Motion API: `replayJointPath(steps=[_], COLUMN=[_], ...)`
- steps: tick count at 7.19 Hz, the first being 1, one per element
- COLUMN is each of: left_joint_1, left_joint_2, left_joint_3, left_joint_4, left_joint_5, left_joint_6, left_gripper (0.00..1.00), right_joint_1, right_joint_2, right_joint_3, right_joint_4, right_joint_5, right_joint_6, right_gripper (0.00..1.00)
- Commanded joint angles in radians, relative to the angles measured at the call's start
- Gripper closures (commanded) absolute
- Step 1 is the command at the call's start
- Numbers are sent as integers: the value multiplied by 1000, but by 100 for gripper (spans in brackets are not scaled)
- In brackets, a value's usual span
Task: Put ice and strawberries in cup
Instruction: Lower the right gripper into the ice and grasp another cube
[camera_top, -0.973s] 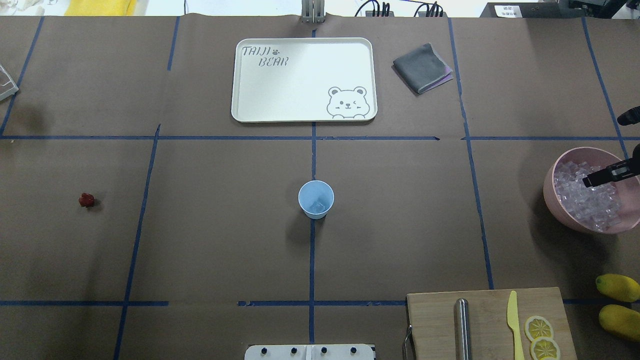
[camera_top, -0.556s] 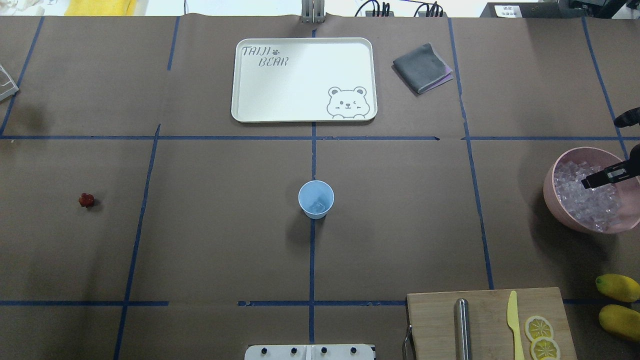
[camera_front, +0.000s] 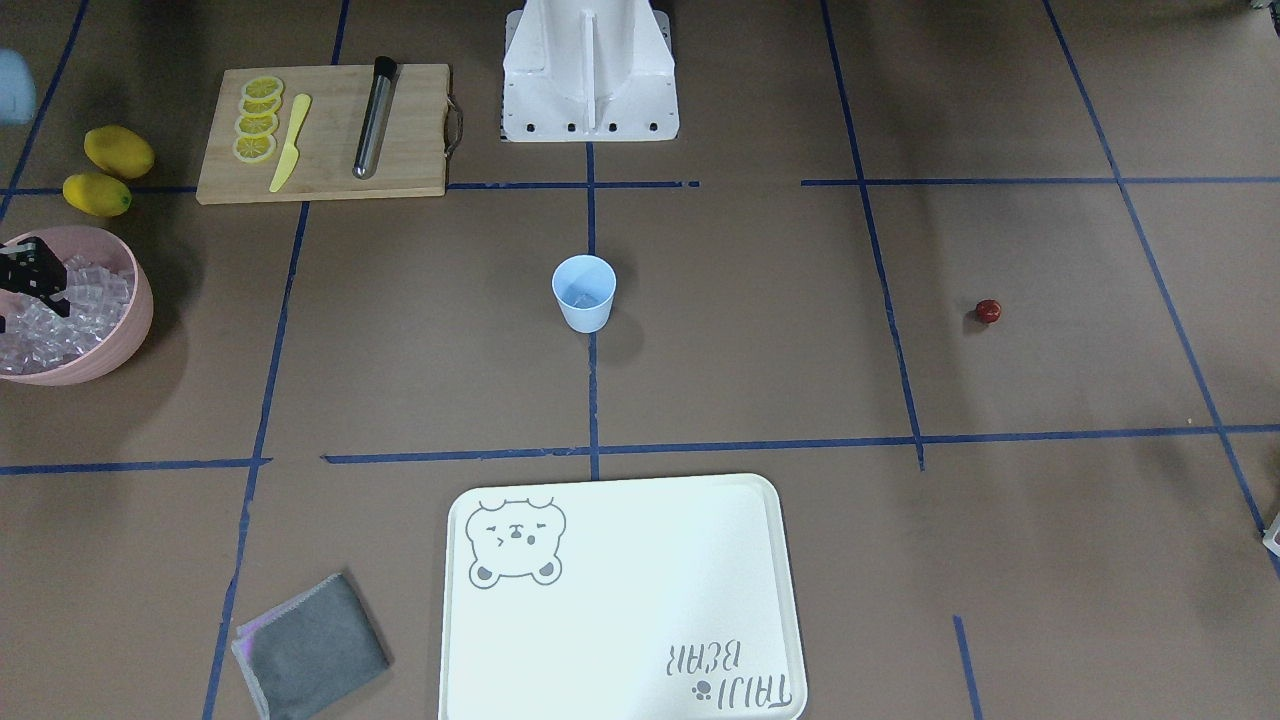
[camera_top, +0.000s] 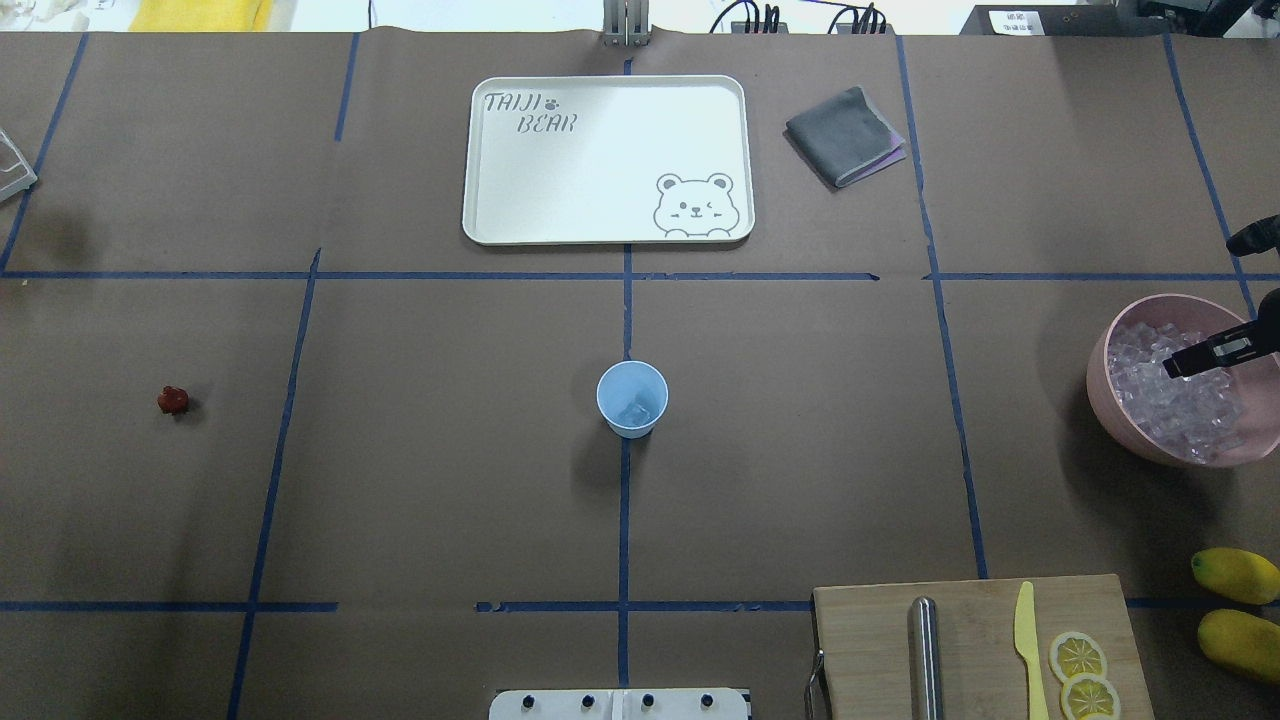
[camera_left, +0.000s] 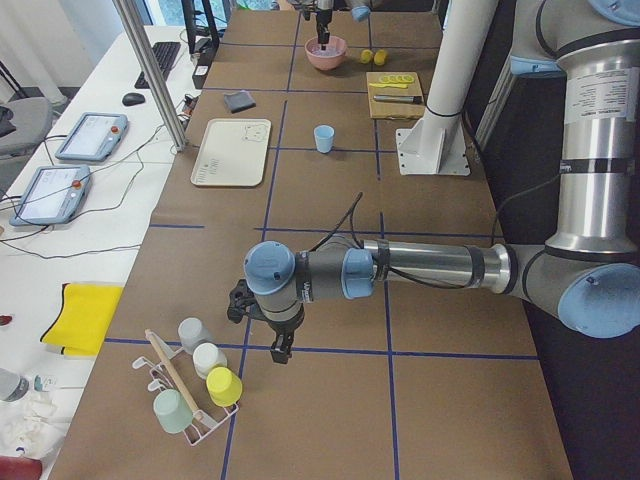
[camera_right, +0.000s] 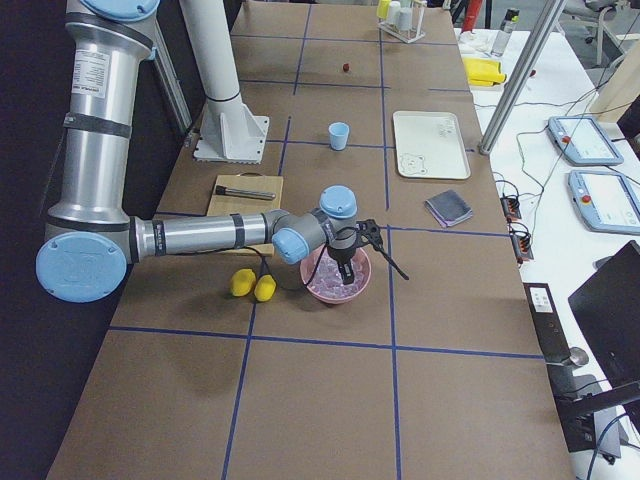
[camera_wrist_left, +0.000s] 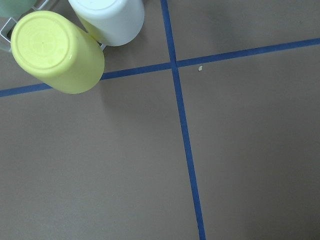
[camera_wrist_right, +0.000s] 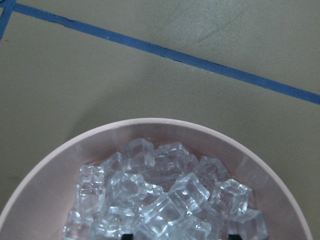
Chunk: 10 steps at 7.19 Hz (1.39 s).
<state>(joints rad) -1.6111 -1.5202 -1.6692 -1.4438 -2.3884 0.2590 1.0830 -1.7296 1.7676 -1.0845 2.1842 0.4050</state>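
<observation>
Overhead exterior view, nearest the robot: a pale wooden cutting board (camera_top: 870, 640) lies at the right. It carries a straight brushed-metal rod (camera_top: 925, 655), a flat yellow plastic knife (camera_top: 1026, 640) and four thin round lemon slices (camera_top: 1078, 657). Two smooth oval lemons (camera_top: 1236, 576) sit just beside it. Farther out, on the matte brown paper table cover (camera_top: 420, 480) crossed by blue tape, the cup (camera_top: 610, 392) stands upright on a tape line. It is pale blue plastic, tapering to its base, and a little clear ice (camera_top: 634, 412) glints at its bottom. Well apart from it, far to the left, the strawberry (camera_top: 173, 400) lies alone, small, knobbly and dark red. Far to the right a round pink bowl (camera_top: 1100, 400) is heaped with glassy cubes. The right gripper (camera_top: 1185, 362) points down into that heap; in its wrist view the two dark tips stand parted, cubes between them, none visibly clamped. At the table's left end the left gripper (camera_left: 278, 350) hangs over the paper, near a wire rack of upturned cups, one glossy yellow cup (camera_wrist_left: 57, 52) beside a white cup (camera_wrist_left: 110, 20). I cannot tell how its jaws stand. Farthest away lie a rounded cream tray (camera_top: 600, 180) printed with a bear, and a folded grey cloth (camera_top: 843, 135) to its right.
</observation>
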Motion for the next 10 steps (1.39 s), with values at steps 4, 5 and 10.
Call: replayJointPath(steps=[4, 5, 10], left_joint_1=[0, 0, -1], left_joint_2=[0, 0, 0], left_joint_3=[-1, -3, -3], left_joint_4=[-1, -1, 0], left_joint_5=[0, 0, 0], left_joint_6=[0, 0, 0], left_gripper=[0, 0, 0], right_joint_1=[-2, 0, 96], right_joint_2=[-2, -2, -2], right_joint_3=[1, 4, 126], right_joint_4=[0, 0, -105], right_joint_5=[2, 2, 20], right_joint_6=[-3, -3, -11], right_gripper=[100, 100, 100])
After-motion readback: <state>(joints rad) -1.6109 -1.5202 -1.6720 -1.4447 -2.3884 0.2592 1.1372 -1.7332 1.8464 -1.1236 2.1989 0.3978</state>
